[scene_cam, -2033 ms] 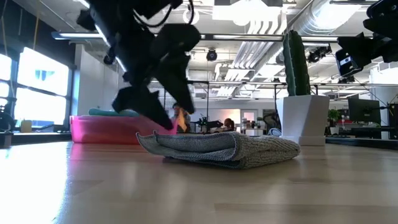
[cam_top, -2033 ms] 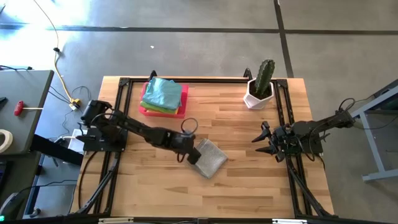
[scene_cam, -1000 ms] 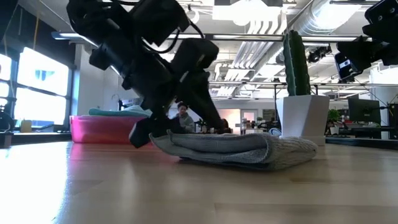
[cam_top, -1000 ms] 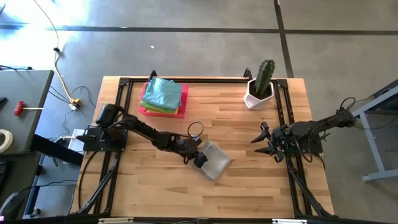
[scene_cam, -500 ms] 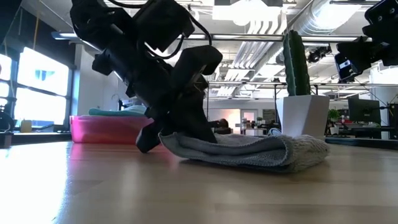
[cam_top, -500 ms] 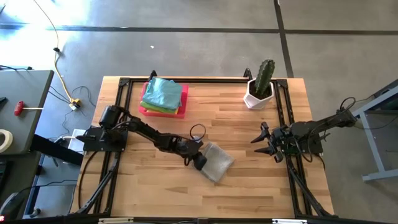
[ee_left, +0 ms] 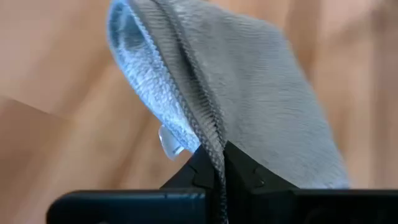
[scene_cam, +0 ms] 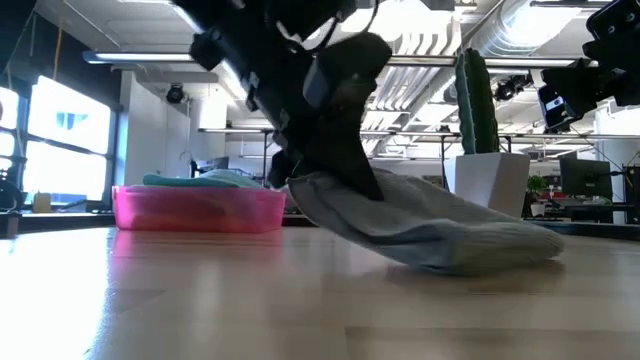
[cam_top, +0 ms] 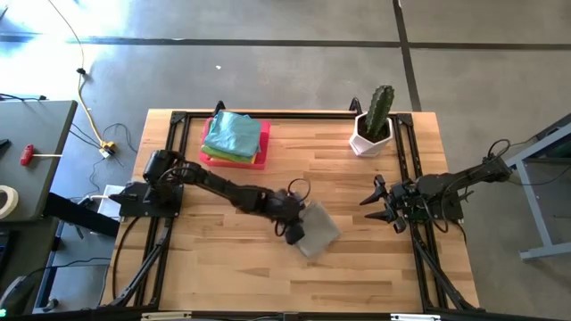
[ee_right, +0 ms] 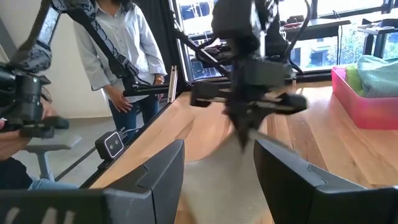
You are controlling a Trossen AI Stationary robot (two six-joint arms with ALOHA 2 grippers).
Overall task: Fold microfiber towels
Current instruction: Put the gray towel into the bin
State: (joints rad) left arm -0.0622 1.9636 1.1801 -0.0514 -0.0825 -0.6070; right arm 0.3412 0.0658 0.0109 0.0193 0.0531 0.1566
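Observation:
A grey microfiber towel (cam_top: 319, 232) lies folded near the table's middle. My left gripper (cam_top: 297, 234) is shut on its left end, which is raised; the towel's other end (scene_cam: 500, 248) rests on the wood. The pink tray (cam_top: 207, 156) at the far left holds a stack of teal, green and yellow towels (cam_top: 236, 134). My right gripper (cam_top: 379, 203) waits open above the table's right side, empty. My left gripper pinches the grey towel's stitched edge (ee_left: 214, 146) between its two fingers, at the towel's left end. The fingers (scene_cam: 345, 170) slant down from the upper left. The held end is lifted, and the towel slopes down to its far end on the table.
A potted cactus (cam_top: 375, 120) stands at the far right. Black rails (cam_top: 406, 160) frame the table's sides. In the right wrist view a person (ee_right: 124, 50) stands beyond the table, and another person's hand (ee_right: 25, 93) holds a black robot arm.
My left gripper has shut on the grey towel's left edge, then gone a little toward the table's right edge. The towel's held end has lifted off the wood while its far end stays down, slid slightly right.

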